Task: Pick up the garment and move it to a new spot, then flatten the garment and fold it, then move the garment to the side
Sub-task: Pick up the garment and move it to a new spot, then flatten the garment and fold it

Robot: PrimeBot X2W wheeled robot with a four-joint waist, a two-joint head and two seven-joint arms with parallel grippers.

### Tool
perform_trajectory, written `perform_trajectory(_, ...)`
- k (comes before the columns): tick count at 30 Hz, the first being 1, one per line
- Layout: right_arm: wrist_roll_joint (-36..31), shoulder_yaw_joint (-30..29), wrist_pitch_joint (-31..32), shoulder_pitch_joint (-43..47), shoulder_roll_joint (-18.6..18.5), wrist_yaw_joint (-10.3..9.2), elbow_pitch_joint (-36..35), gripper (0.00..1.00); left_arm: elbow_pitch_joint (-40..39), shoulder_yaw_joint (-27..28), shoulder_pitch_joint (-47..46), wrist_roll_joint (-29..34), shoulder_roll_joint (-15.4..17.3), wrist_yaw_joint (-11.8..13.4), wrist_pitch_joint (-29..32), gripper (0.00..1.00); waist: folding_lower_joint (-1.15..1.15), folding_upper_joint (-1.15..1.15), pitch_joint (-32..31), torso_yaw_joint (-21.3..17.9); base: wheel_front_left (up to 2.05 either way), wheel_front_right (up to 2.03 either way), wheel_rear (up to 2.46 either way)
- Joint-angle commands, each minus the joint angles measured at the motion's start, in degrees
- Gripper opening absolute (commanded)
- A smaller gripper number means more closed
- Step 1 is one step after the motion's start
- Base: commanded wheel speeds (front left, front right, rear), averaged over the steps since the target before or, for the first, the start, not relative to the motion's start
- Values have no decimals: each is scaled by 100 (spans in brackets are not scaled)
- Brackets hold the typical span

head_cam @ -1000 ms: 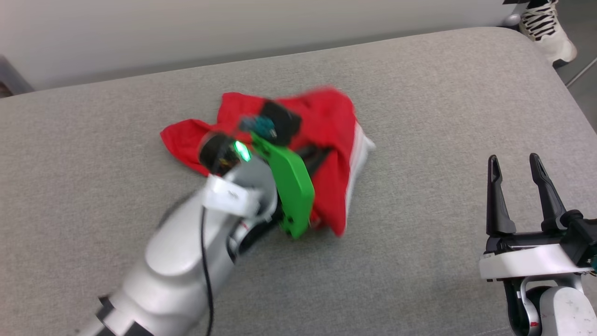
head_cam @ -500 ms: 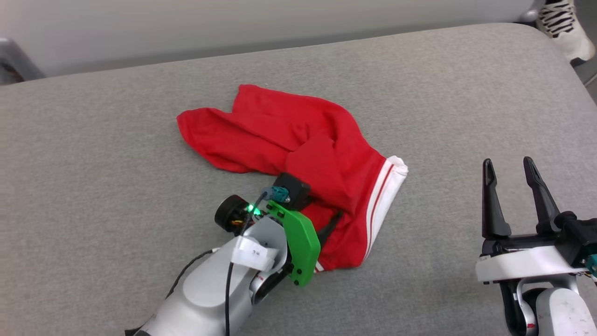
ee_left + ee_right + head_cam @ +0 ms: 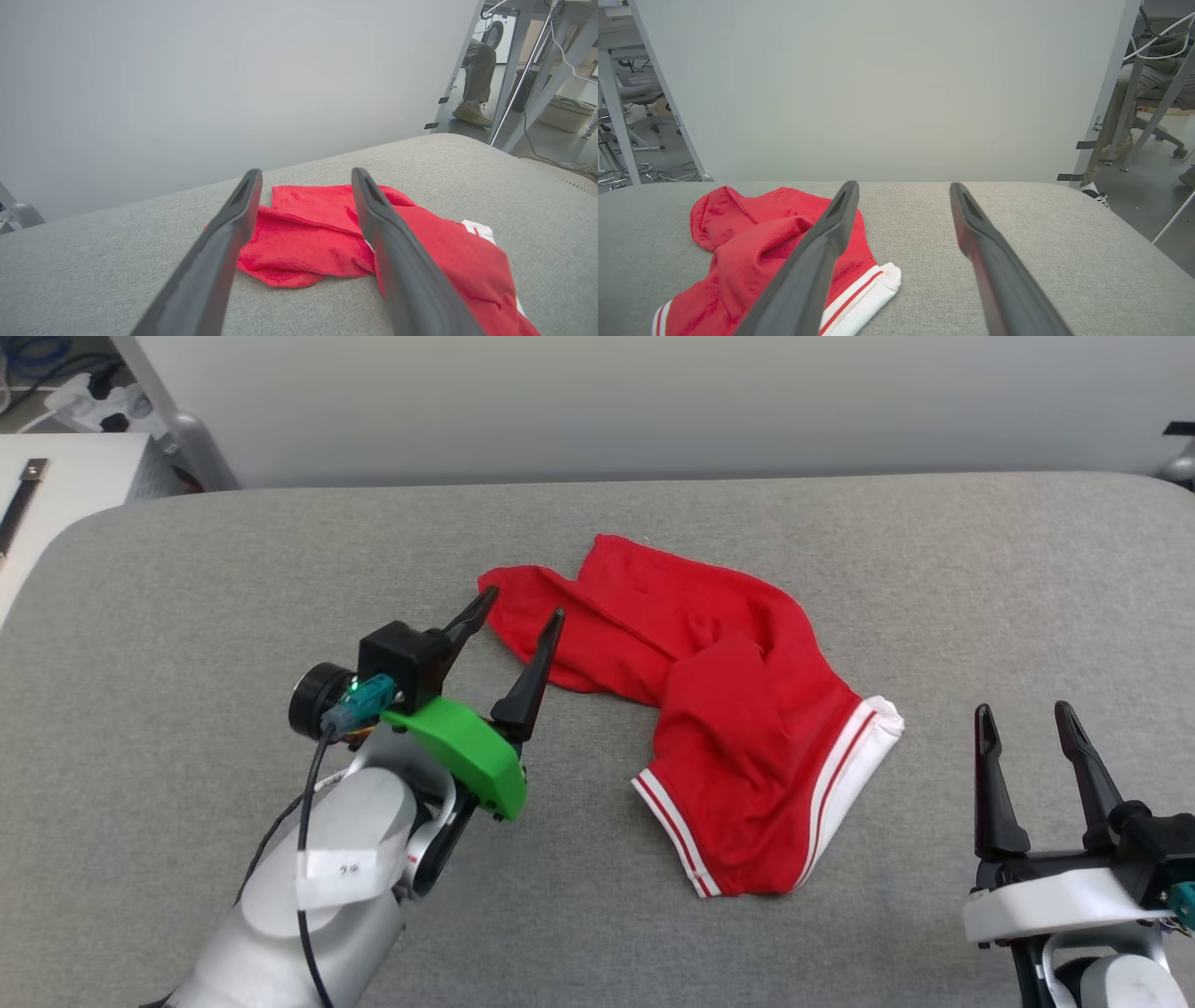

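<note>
The red garment (image 3: pixel 709 700) lies crumpled on the grey cushioned surface (image 3: pixel 187 569), its white, red-striped trim at the near right end; its print is hidden. It also shows in the left wrist view (image 3: pixel 317 233) and the right wrist view (image 3: pixel 761 242). My left gripper (image 3: pixel 523 616) hovers open just left of the garment's far left corner, holding nothing. My right gripper (image 3: pixel 1025 721) stands open at the lower right, apart from the cloth, fingers pointing away.
A pale wall panel (image 3: pixel 653 401) runs behind the surface. A white box (image 3: pixel 56 495) with cables behind it stands at the far left. A seated person's leg and shoe (image 3: pixel 474 88) and table legs show beyond the right end.
My left gripper has opened, let go of the garment and drawn back to the left. The garment now lies crumpled on the surface. The head camera has shifted.
</note>
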Motion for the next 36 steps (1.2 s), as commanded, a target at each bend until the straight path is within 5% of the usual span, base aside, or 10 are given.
perform_trajectory(1,-51,-12,-27,93,-5,-5,23,100,-182,105,285,107,65,77,-55,100,0,0,-260,288,0,0,0)
perform_trajectory(10,-30,27,-27,252,-5,-5,61,100,-1702,1458,1870,858,-159,262,-77,100,0,0,-369,451,0,0,0)
perform_trajectory(19,18,122,-27,308,-5,-5,109,100,-2088,2227,2695,1683,-788,-109,-78,100,0,0,-378,453,0,0,0)
perform_trajectory(29,13,93,-26,288,-5,-5,274,100,-2054,2584,2705,2066,-1099,-386,-78,100,0,0,-320,445,0,0,0)
perform_trajectory(36,203,371,1348,11,-325,-5,478,100,-1988,2580,2639,2151,-1205,-450,-78,100,0,0,-126,578,0,0,0)
